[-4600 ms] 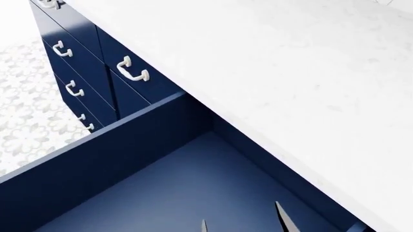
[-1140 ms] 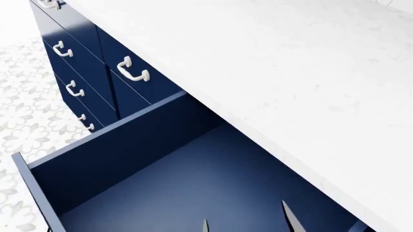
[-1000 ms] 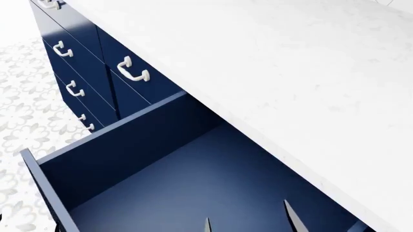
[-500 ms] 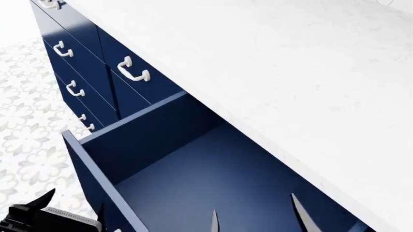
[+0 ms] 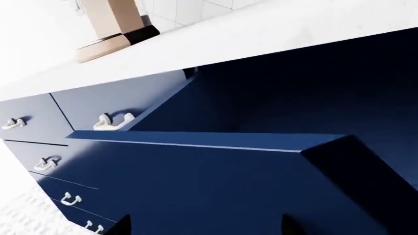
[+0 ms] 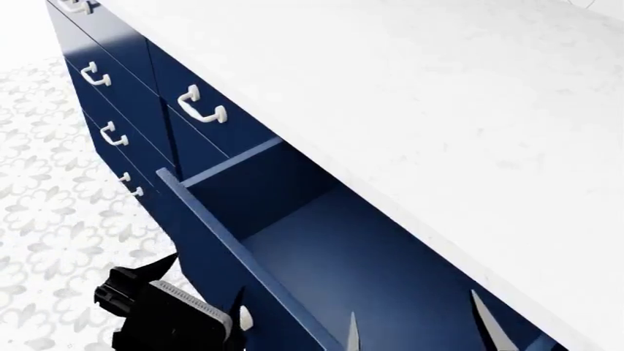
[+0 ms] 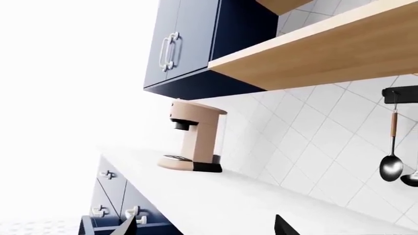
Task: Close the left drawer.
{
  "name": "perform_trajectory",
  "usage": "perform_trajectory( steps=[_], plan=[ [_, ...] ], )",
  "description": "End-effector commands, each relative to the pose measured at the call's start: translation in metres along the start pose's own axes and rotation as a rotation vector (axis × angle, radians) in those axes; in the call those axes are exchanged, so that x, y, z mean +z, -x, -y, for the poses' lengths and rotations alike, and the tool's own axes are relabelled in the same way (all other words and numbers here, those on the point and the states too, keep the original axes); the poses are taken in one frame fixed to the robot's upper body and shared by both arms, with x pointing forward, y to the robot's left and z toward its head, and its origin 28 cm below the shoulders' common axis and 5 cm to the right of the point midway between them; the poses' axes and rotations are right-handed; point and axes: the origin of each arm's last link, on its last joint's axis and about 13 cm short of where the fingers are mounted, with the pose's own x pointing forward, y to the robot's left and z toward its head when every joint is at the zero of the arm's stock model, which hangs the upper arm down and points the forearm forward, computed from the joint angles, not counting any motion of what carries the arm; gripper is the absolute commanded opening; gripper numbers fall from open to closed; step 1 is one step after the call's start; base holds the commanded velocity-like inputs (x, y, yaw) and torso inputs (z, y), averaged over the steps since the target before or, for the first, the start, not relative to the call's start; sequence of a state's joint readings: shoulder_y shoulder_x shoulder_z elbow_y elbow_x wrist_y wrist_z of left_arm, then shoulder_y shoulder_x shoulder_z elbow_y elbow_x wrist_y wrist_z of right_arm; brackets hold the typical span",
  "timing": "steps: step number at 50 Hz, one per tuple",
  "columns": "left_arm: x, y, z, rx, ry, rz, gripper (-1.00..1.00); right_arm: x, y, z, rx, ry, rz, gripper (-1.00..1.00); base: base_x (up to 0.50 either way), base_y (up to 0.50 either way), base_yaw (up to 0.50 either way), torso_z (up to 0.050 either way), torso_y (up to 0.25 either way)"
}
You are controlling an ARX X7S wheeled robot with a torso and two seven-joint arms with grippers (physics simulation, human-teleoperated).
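The left drawer (image 6: 370, 270) stands partly open under the white countertop (image 6: 410, 95), and its paler inner floor shows. Its flat navy front (image 5: 216, 191) fills most of the left wrist view. My left gripper (image 6: 207, 278) is open, low on the outer side of that front, its fingers (image 5: 121, 226) spread wide and pointing at the panel. A bit of the white handle (image 6: 244, 318) shows beside it. I cannot tell whether the fingers touch the front. My right gripper (image 6: 419, 333) is open above the drawer's inside, holding nothing.
A stack of narrower navy drawers (image 6: 102, 102) and a neighbouring drawer with a white handle (image 6: 200, 106) lie further along the cabinet. A tan coffee machine (image 7: 193, 139) stands on the counter below navy wall cupboards (image 7: 189, 44). Ladles (image 7: 392, 147) hang on the tiled wall. Patterned floor (image 6: 49, 219) lies alongside.
The drawer front has slid steadily toward the cabinet, so less of the drawer stands out. My left gripper has come into the head view close against the front.
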State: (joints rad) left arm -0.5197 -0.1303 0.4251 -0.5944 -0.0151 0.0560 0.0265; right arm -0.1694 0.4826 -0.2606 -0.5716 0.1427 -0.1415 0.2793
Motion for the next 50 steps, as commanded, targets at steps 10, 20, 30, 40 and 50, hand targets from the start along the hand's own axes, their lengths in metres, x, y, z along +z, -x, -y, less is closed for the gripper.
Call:
perform_trajectory(
  steps=[10, 20, 30, 40, 50],
  plan=[
    [0.019, -0.048, 0.020, -0.235, 0.039, 0.086, 1.00, -0.004, -0.004, -0.001, -0.012, -0.004, -0.008, 1.00, 0.00, 0.00, 0.00, 0.000, 0.000],
    [0.038, -0.060, 0.019, -0.316, 0.085, 0.086, 1.00, -0.010, -0.003, -0.008, -0.025, 0.001, -0.014, 1.00, 0.00, 0.00, 0.00, 0.000, 0.000],
    [0.064, -0.072, 0.019, -0.359, 0.076, 0.096, 1.00, -0.013, -0.003, -0.008, -0.037, 0.007, -0.022, 1.00, 0.00, 0.00, 0.00, 0.000, 0.000],
    [0.078, -0.076, 0.022, -0.460, 0.026, 0.115, 1.00, -0.013, -0.001, -0.003, -0.069, 0.021, -0.030, 1.00, 0.00, 0.00, 0.00, 0.000, 0.002],
    [0.105, -0.082, 0.026, -0.568, 0.023, 0.172, 1.00, -0.015, -0.002, -0.003, -0.077, 0.023, -0.042, 1.00, 0.00, 0.00, 0.00, 0.000, 0.001]
  ],
)
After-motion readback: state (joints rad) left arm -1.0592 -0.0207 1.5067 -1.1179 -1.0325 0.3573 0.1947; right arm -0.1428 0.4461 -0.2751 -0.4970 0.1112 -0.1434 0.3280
